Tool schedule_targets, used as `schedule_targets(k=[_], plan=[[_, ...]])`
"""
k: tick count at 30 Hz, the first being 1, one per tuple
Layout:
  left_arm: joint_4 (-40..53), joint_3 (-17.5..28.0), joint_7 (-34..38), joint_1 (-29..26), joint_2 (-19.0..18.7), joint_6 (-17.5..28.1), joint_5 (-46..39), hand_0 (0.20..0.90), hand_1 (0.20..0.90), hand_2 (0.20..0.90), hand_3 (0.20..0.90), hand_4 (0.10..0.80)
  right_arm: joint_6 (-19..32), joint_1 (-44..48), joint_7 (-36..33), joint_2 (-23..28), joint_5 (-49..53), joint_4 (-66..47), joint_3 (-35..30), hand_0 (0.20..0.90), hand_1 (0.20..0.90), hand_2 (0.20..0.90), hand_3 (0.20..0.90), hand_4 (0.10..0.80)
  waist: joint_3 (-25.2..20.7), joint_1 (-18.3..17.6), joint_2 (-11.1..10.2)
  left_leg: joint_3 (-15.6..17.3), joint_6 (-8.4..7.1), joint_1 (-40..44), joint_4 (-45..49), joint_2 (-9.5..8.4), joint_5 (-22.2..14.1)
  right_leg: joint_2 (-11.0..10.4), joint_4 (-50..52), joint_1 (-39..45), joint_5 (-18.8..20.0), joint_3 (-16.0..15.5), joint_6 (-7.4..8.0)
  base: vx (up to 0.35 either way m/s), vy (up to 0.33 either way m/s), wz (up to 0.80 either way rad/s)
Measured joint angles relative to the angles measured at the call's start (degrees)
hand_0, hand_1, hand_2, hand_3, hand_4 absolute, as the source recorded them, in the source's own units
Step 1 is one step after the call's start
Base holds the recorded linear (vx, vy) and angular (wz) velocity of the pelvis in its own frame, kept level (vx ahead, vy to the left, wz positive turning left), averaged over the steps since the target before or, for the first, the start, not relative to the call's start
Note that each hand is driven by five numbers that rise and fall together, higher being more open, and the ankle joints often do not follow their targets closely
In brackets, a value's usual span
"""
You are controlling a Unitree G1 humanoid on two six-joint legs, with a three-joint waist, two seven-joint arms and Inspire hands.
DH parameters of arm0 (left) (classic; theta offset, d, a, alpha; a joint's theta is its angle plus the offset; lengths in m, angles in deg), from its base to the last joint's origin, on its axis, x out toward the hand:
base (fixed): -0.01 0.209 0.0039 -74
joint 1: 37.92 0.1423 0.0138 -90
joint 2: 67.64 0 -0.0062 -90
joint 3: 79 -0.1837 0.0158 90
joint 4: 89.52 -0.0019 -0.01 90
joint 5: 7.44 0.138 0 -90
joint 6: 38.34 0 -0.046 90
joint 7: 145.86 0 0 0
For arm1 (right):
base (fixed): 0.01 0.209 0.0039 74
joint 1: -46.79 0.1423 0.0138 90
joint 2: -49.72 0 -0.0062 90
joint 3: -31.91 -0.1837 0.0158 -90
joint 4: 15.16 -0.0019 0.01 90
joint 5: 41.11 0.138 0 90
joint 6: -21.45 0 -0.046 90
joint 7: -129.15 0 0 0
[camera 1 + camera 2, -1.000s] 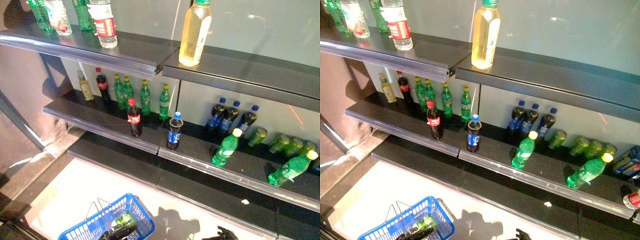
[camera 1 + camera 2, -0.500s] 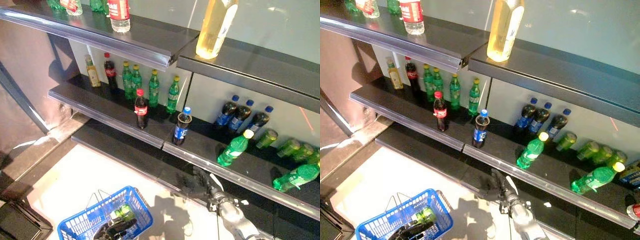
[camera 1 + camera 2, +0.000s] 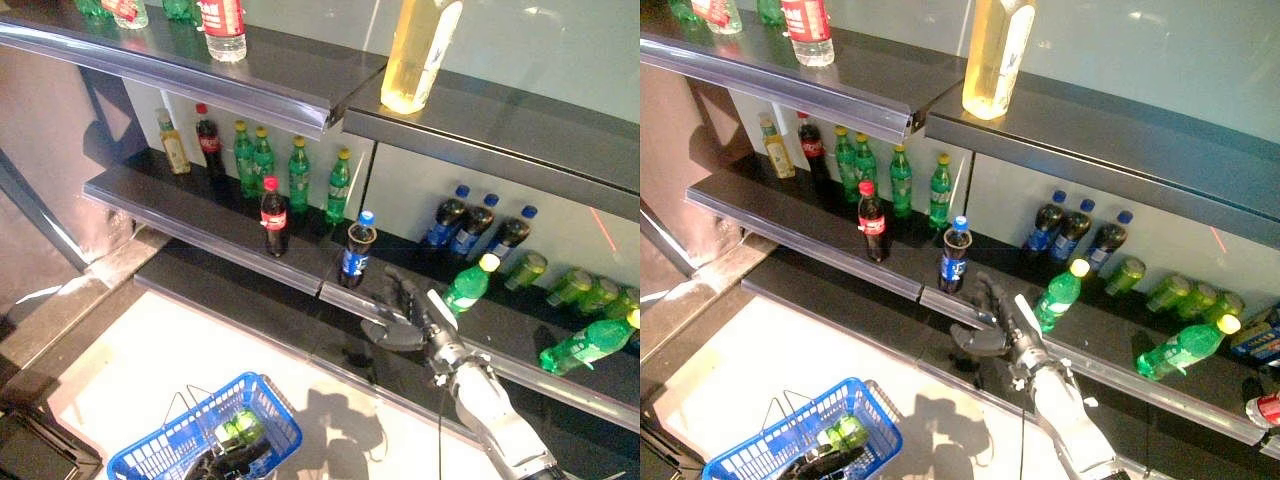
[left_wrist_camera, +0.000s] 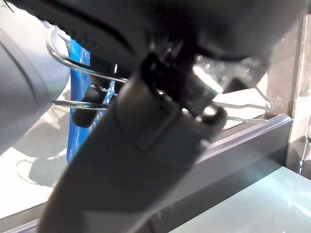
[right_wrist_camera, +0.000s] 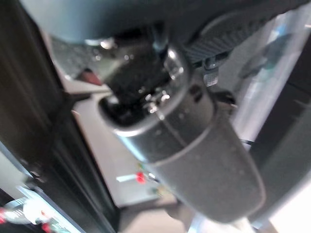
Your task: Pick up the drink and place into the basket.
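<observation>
Pale floor fills the near part of the scene, and at about 7 o'clock stands the blue basket [image 3: 205,445] with green cans [image 3: 238,430] already inside; the left hand [image 3: 232,462] grips its wire handle with clenched fingers. Further on, at 4 o'clock, the right hand [image 3: 400,312] reaches toward the middle shelf [image 3: 200,225], fingers spread and holding nothing. Just beyond it, near the shelf edge, stands the dark cola bottle with the blue cap [image 3: 353,251], probably the drink to take. I think a risk is that the hand knocks it over, or bumps the tilted green bottle [image 3: 466,285] beside it. Farther back, more bottles line the shelves.
</observation>
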Motion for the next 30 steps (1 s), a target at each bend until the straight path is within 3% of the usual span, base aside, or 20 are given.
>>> schedule_targets(k=[10, 15, 22, 30], plan=[[2.5, -0.4, 0.1, 0.2, 1.8, -0.1, -0.1, 0.300, 0.300, 0.300, 0.200, 0.100, 3.0, 2.1, -9.4, 1.7, 3.2, -5.9, -0.8, 0.900, 0.900, 0.900, 0.900, 0.800, 1.8, 0.3, 2.8, -0.1, 0.00, -0.6, 0.0, -0.32, 0.0, 0.0, 0.0, -0.3, 0.1, 0.1, 0.12, 0.032, 0.030, 0.02], [3.7, -3.8, 0.2, -1.3, 1.7, -0.2, -1.6, 0.300, 0.300, 0.300, 0.200, 0.100, 3.6, 7.3, -15.6, 2.3, 4.3, -5.6, -0.9, 0.900, 0.900, 0.900, 0.900, 0.800, 3.1, 0.5, 4.0, -0.7, 0.22, -4.3, 2.1, -0.68, 0.1, -0.6, 2.7, -4.2, -0.4, 0.4, 0.35, -0.160, 0.068, 0.02], [7.7, -8.6, 1.3, -9.0, 2.1, 0.4, -4.9, 0.300, 0.300, 0.300, 0.200, 0.100, 4.9, 19.7, -24.2, 2.3, 3.6, -1.4, -0.6, 0.900, 0.900, 0.900, 0.900, 0.800, 14.2, 1.0, 5.7, -2.6, 1.80, -12.9, 11.4, -2.25, -1.3, -3.9, 13.9, -12.1, -3.6, 0.6, 0.00, -0.077, 0.065, 0.15], [10.0, -10.7, 1.5, -14.3, 1.8, 2.1, -6.5, 0.300, 0.300, 0.300, 0.200, 0.100, 4.9, 27.4, -31.5, 2.0, -0.7, 0.7, 0.0, 0.900, 0.900, 0.900, 0.900, 0.800, 21.8, 2.3, 6.7, -2.2, 3.98, -20.8, 20.8, -5.17, -3.7, -8.2, 23.0, -20.5, -5.2, 3.8, 0.18, -0.047, 0.067, -0.01]])
